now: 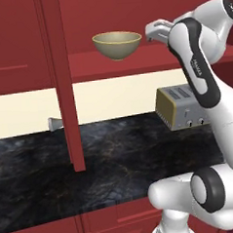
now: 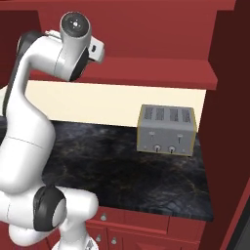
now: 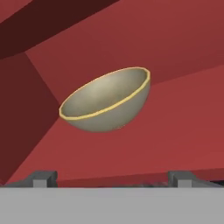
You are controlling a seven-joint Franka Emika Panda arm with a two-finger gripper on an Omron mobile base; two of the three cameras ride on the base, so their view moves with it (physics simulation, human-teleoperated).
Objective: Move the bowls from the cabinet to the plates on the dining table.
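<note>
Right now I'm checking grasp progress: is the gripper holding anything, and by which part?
Nothing is held. The gripper is open, fingertips apart, short of the olive-tan bowl, which sits untouched on the cabinet shelf.

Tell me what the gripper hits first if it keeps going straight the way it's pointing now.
Most likely the olive-tan bowl on the cabinet shelf. In the hand view it sits ahead of the open gripper, slightly above centre, with nothing in between. Depth is unclear, so a low line might meet the shelf first.
</note>
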